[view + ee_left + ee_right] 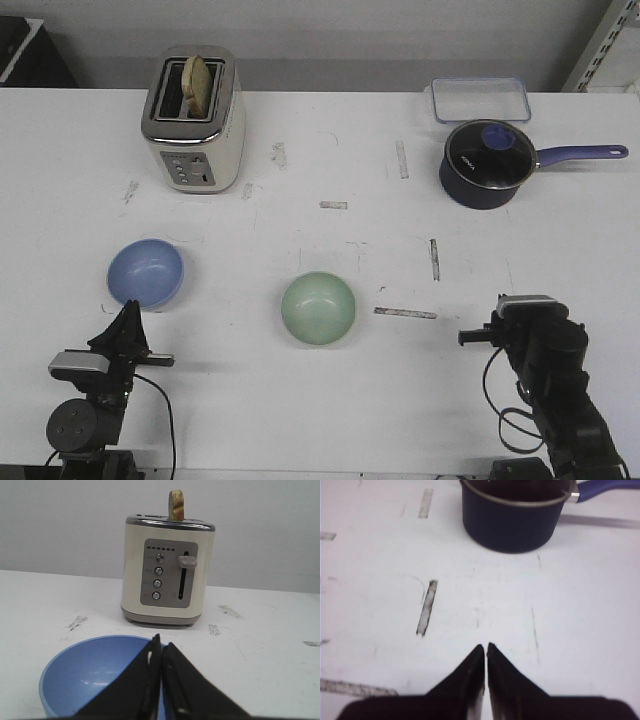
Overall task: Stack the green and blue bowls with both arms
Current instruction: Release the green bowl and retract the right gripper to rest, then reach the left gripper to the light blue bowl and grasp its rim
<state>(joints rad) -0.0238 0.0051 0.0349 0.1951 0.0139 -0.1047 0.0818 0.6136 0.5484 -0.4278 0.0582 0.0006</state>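
The blue bowl sits on the white table at the front left. The green bowl sits apart from it near the front middle. My left gripper is shut and empty, just short of the blue bowl's near rim; in the left wrist view the gripper shows over the blue bowl. My right gripper is shut and empty at the front right, well to the right of the green bowl. In the right wrist view the right gripper is over bare table and no bowl shows.
A cream toaster with a slice of bread stands at the back left, beyond the blue bowl. A dark navy saucepan with glass lid and long handle stands at the back right. A clear plastic container lies behind it.
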